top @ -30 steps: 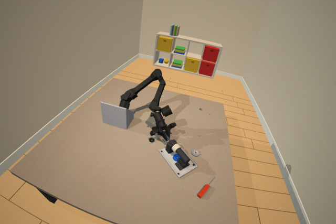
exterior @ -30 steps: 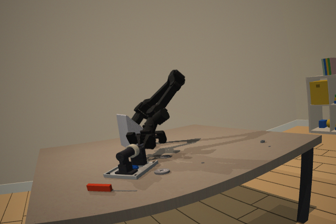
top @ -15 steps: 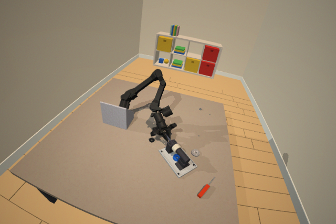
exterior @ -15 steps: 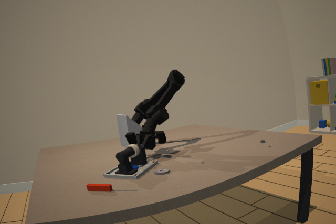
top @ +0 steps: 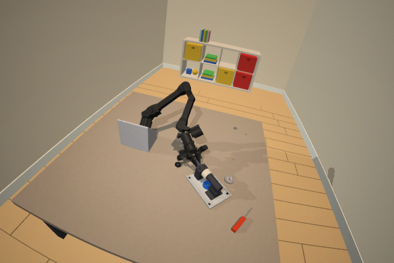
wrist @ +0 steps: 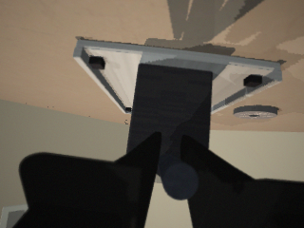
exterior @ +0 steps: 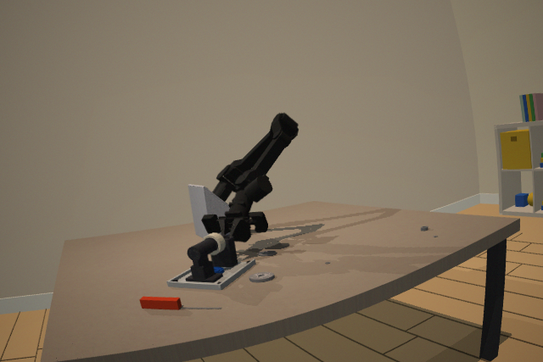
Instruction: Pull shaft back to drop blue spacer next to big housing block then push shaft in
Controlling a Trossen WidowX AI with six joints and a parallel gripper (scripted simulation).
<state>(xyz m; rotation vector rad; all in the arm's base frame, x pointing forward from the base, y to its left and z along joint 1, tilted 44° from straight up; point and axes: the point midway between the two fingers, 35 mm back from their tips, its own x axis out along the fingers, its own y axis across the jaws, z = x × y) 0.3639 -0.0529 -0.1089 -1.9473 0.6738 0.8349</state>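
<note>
My gripper (top: pixel 197 161) (wrist: pixel 170 140) is open at the shaft (wrist: pixel 180 181), whose round end shows between the fingers in the wrist view. The fingers are beside the tall dark housing block (top: pixel 199 171) (exterior: pixel 226 253) (wrist: pixel 172 97). A cream spacer (top: pixel 205 173) (exterior: pixel 220 244) sits round the shaft line on the far side of this block, next to a dark cylinder (top: pixel 213 182) (exterior: pixel 201 248) on the other support. The blue spacer (top: pixel 205 185) (exterior: pixel 217 270) lies low on the base plate (top: pixel 197 189) (exterior: pixel 237 276) (wrist: pixel 114 71), below the cylinder. The shaft inside the block is hidden.
A grey metal disc (top: pixel 229 179) (exterior: pixel 261 277) (wrist: pixel 255 112) lies beside the plate. A red-handled screwdriver (top: pixel 238 224) (exterior: pixel 160 303) lies near the front. A dark ring (top: pixel 177 164) lies beside the gripper. A grey panel (top: pixel 133 135) (exterior: pixel 199 211) stands by the arm's base.
</note>
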